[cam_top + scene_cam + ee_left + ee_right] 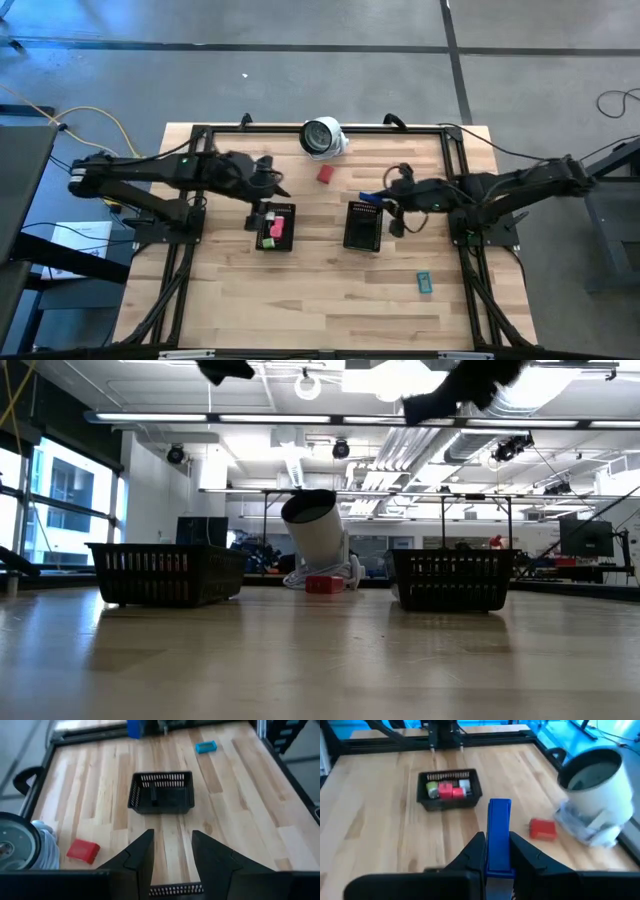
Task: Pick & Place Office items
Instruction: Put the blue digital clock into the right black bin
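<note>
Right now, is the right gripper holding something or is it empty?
Holding. The right gripper is shut on a blue eraser piece, which stands up between its dark fingers above the wooden table.

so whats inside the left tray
The left tray holds a red piece, a green one and a pale one, side by side. In the high view the left gripper, open and empty, covers that tray's far edge, so anything there is hidden.
</note>
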Robot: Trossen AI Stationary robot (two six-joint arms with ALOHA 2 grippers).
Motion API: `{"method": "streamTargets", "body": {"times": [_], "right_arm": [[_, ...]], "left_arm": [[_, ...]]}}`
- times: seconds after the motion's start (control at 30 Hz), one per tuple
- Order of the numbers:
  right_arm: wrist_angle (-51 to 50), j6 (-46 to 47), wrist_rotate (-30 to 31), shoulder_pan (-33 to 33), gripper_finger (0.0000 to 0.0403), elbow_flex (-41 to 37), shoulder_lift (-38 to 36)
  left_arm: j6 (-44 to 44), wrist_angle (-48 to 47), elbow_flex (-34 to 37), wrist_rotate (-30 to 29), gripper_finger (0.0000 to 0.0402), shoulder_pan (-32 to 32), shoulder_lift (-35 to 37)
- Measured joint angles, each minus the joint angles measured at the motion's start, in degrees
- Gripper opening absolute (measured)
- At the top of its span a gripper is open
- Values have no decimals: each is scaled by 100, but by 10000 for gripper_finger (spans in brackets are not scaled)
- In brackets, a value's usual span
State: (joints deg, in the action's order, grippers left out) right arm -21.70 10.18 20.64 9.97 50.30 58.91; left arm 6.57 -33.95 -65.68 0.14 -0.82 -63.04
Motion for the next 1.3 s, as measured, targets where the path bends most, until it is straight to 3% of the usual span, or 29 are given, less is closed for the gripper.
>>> {"method": "streamTargets", "body": {"times": [0.13,0.27,0.43,0.93,1.3], "right_arm": [[1425,239,-249,32,43,-1121,-457],[2683,427,-462,26,44,-1966,-429],[3397,796,-584,31,43,-2481,-174],[4836,1104,-517,274,44,-2674,1715],[4774,1328,-556,281,44,-2671,2018]], "left_arm": [[-84,826,818,8,124,-6,572],[-175,1673,1450,40,124,-66,975],[-255,2286,1888,49,124,-185,1103],[-295,2564,2189,50,124,-313,984],[-361,2543,2189,50,124,-314,983]]}}
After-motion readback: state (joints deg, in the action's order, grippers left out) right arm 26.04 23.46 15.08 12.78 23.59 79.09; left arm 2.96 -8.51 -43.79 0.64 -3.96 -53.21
